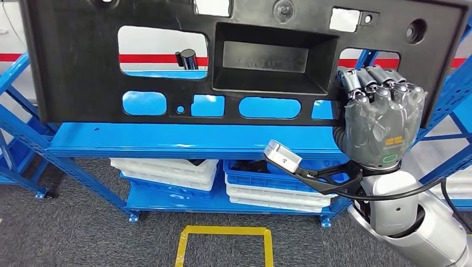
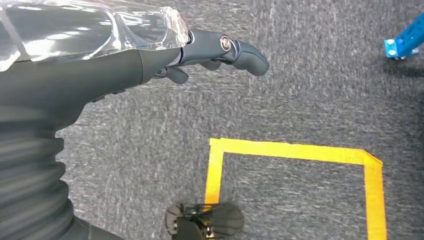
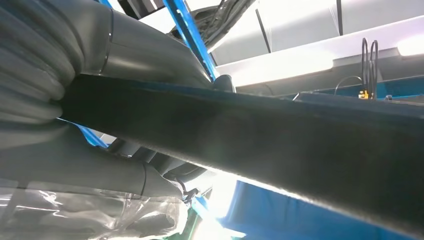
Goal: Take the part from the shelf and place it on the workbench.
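Blue steel shelf (image 1: pixel 167 139) on grey carpet (image 1: pixel 72 233); white bins (image 1: pixel 164 172) and blue bin (image 1: pixel 278 181) under it, yellow tape square (image 1: pixel 225 239) in front; probably white wall behind.

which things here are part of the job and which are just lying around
Job: black plastic part, held by the right hand; blue shelf behind it.
Lying about: white bins, blue bin, yellow floor tape, idle left hand.

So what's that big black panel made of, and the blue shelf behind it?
The black panel looks like moulded plastic: matte, slightly grainy, with formed cutouts and a recessed pocket. The blue shelf seems to be painted metal, smooth and glossy, its uprights punched with rows of holes. The right robot hand gripping the panel's edge wears a clear, shiny plastic-looking cover.
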